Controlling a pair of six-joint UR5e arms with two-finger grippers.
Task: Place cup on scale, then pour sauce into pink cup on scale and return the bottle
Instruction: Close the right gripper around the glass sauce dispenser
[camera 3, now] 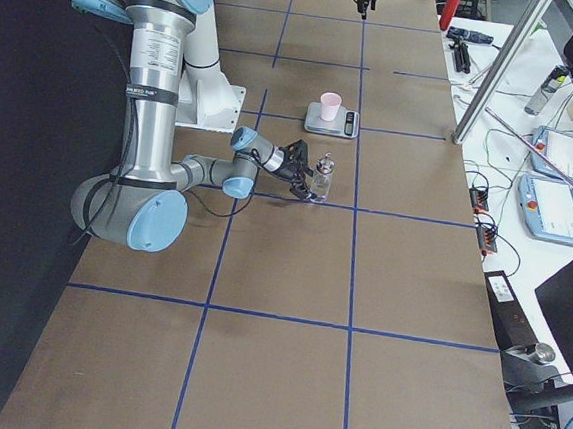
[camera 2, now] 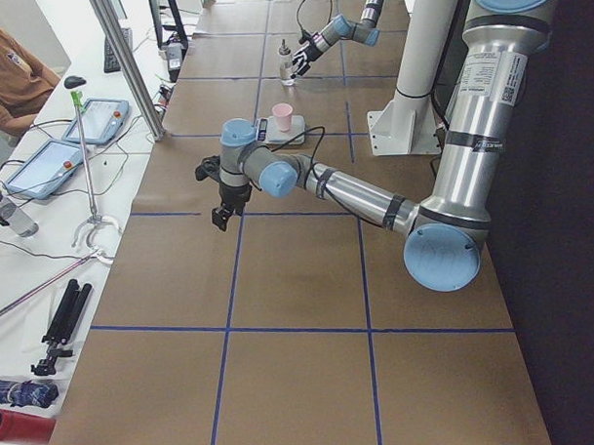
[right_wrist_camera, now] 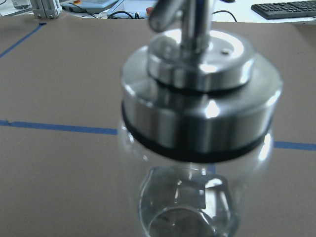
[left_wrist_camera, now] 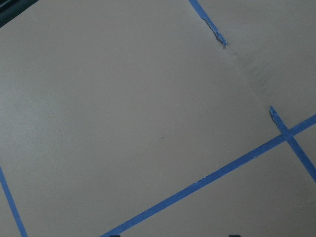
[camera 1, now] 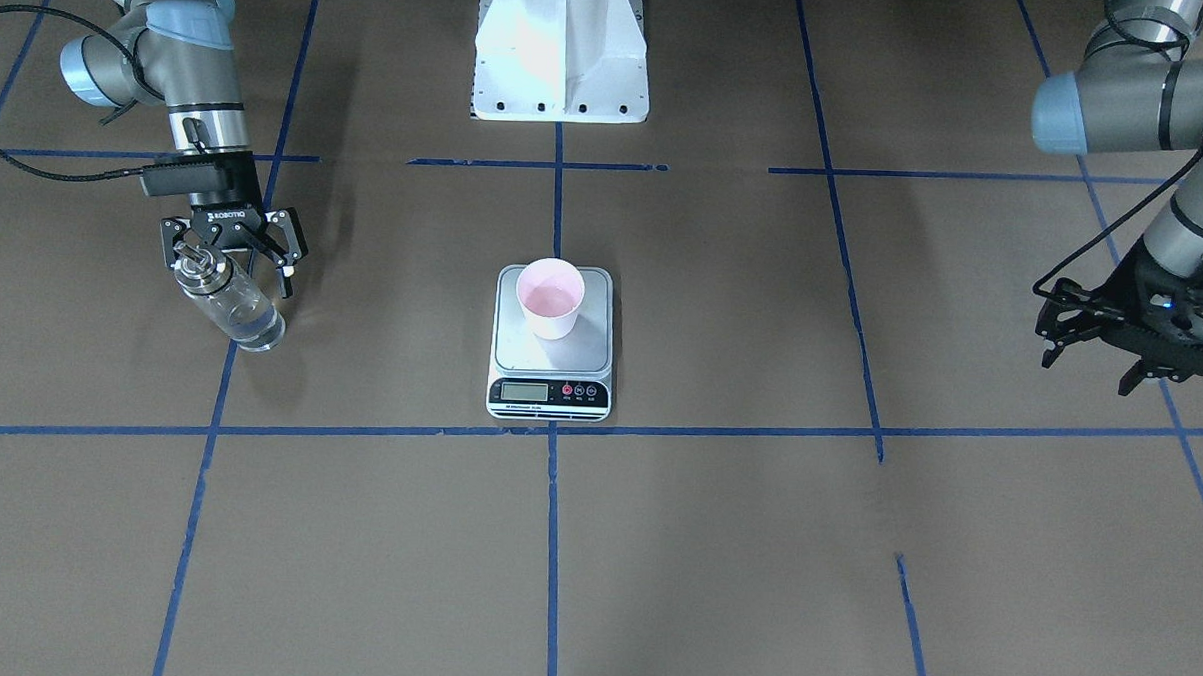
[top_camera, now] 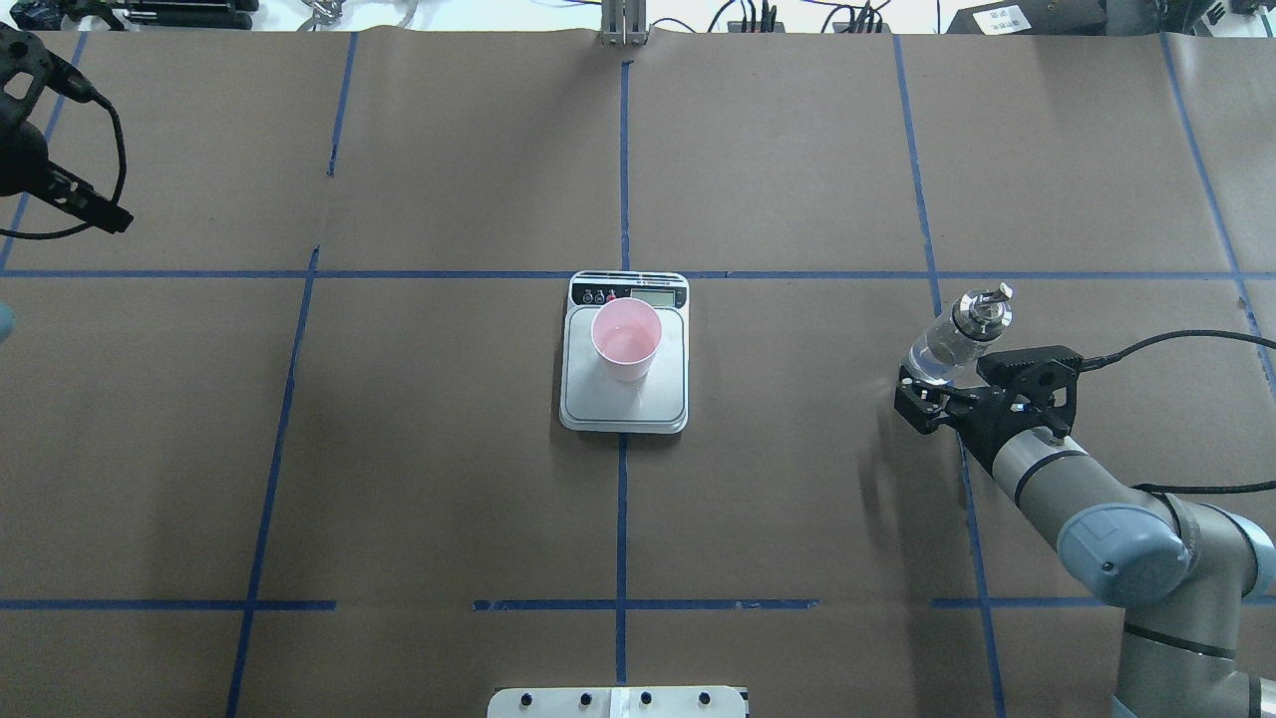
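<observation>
On one scale (camera 1: 521, 350), one cup (camera 1: 550, 298), one bottle (camera 1: 232, 310) between wide right fingers (camera 1: 284, 250), left fingers (camera 1: 1053, 346) wide too

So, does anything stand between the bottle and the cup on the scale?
Nothing visible does. Only bare brown table lies between the bottle, at the right gripper, and the cup on the scale. The left gripper hangs far off on the other side.

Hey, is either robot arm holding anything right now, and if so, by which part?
Nothing seems held. The right pincer stands open around the upper part of the bottle, apparently not clamping it. The left pincer is open and empty.
</observation>
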